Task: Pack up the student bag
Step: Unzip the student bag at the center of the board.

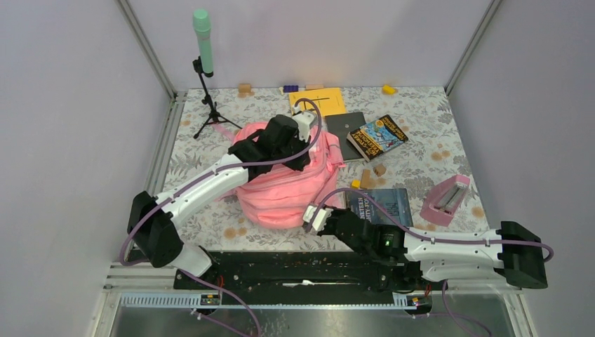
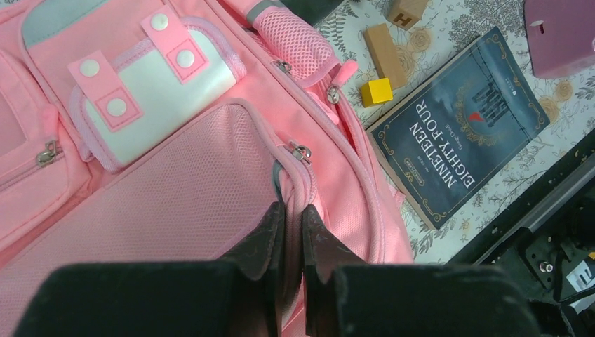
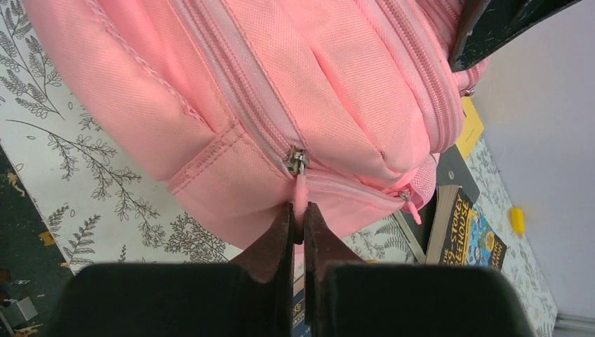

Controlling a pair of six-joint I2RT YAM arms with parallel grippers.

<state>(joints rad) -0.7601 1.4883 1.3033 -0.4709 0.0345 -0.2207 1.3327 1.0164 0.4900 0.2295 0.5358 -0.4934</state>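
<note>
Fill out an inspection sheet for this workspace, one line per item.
Surface: floral tablecloth, lying flat.
Job's things: student bag mid-table, front pockets up.
Clutter: Nineteen Eighty-Four book, colourful book, yellow folder, pink pencil case, wooden blocks, microphone on a stand.
Grippers: left gripper shut on the bag's zip seam; right gripper shut on a zipper pull.
Cables: purple cable along each arm.
Surroundings: pale walls; metal frame rails.
</note>
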